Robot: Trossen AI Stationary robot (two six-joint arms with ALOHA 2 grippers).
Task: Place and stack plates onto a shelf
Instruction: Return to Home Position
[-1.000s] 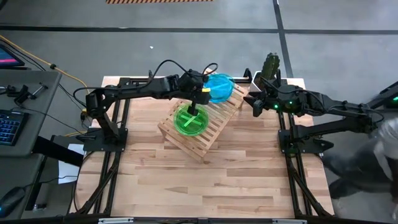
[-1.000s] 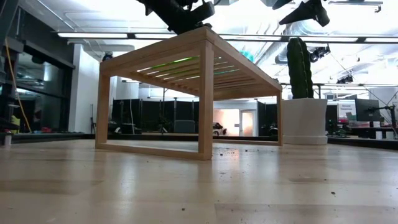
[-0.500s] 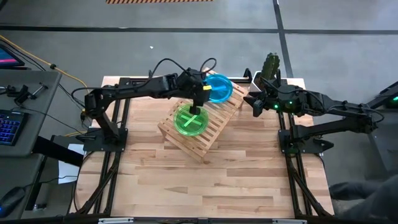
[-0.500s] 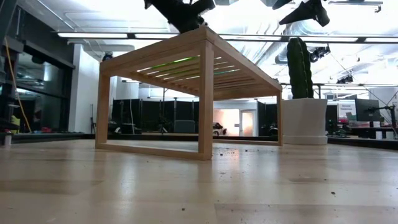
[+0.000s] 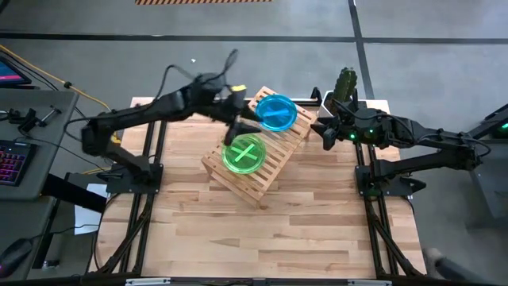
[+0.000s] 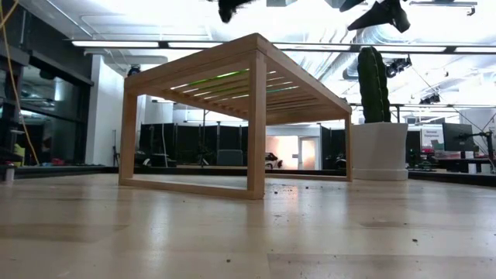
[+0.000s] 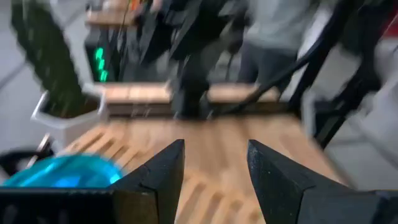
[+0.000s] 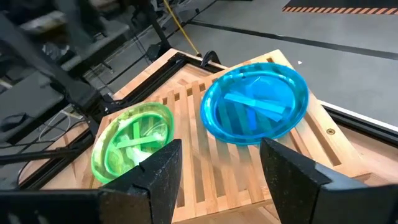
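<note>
A: Looking at the left claw (image 7: pixel 216 149) first: fingers partly open, nothing between them, touching nothing.

B: Agreed. Hanging in the air over the long edge of the shelf (image 5: pixel 266 181) on the left arm's side, clear of the wood, blurred in the high view. And the right claw (image 8: pixel 217 149)?

A: Also partly open, also empty. Held just off the right end of the shelf, near the white pot with the cactus (image 5: pixel 344 86), touching neither.

B: Now the plates. Green plates (image 5: pixel 244 153) lying flat on the slats in the middle-left part of the shelf. Blue plates (image 5: pixel 276 112) at the end nearer the right claw, close to the green ones but apart from them.

A: Cannot tell how many in each pile.

B: About edges: blue rim coming close to the shelf's border, green pile sitting more inside. Bare slats toward the shelf's lower corner in the high view.

A: Shelf standing at an angle on the surface (image 5: pixel 262 238), around the middle of the high view. Much open wood below it, and narrower open strips at both sides, between the shelf and the arm bases.
</note>
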